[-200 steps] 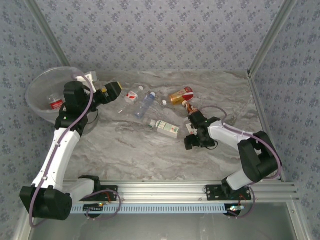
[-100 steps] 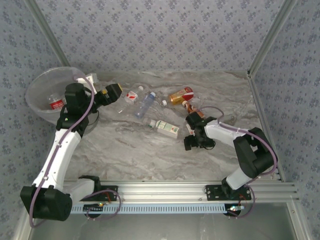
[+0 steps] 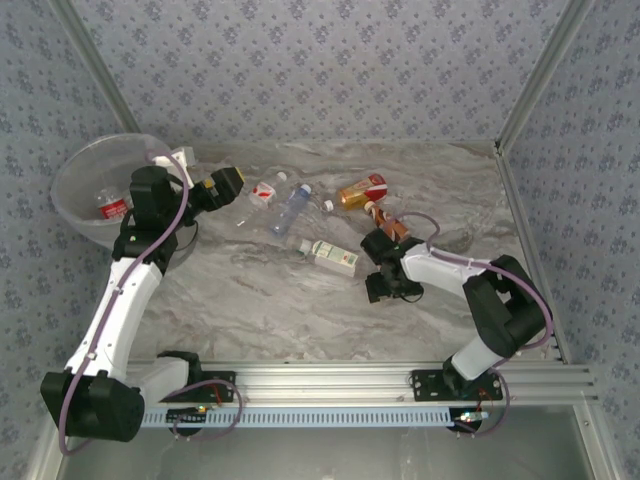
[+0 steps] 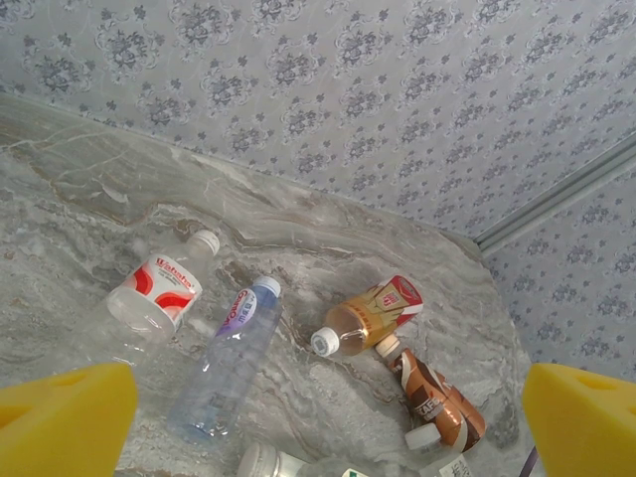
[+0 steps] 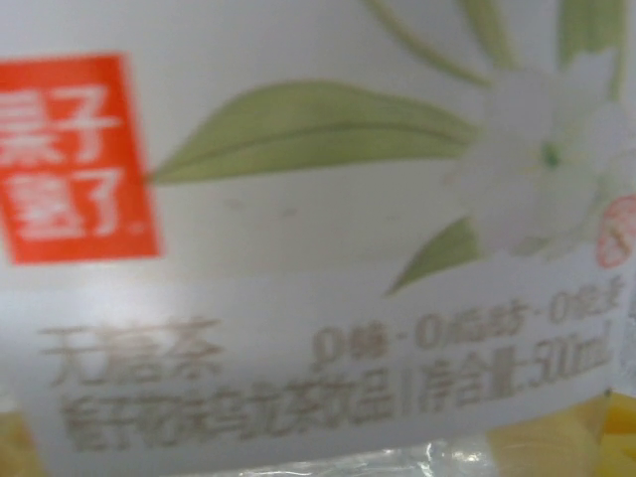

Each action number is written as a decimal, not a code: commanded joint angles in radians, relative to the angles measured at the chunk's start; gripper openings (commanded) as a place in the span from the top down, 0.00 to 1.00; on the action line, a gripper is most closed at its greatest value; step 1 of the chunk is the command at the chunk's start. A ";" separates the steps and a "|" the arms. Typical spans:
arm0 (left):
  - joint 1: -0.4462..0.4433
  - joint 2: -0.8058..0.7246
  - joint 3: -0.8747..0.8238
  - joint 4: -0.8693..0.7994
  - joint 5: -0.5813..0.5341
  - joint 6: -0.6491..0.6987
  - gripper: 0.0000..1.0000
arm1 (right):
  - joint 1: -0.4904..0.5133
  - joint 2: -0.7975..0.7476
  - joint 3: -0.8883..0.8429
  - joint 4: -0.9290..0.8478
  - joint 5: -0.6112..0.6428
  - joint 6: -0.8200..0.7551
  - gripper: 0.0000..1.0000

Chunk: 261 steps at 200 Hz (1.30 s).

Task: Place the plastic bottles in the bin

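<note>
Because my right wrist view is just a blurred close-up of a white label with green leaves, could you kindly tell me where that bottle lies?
Observer: The white-green bottle lies on its side just right of the middle of the table, between the right hand's fingers.
Operator: Thank you; is anything crowding it?
Observer: A brown-labelled bottle lies just beyond the right hand, close to the white-green bottle.
Operator: And where is the bin, please?
Observer: The bin stands at the far left corner, with a red-labelled bottle inside.
</note>
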 commanded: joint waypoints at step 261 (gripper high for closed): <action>-0.108 0.089 0.110 -0.049 -0.007 -0.014 0.00 | 0.175 -0.441 -0.065 0.508 0.156 -0.053 0.42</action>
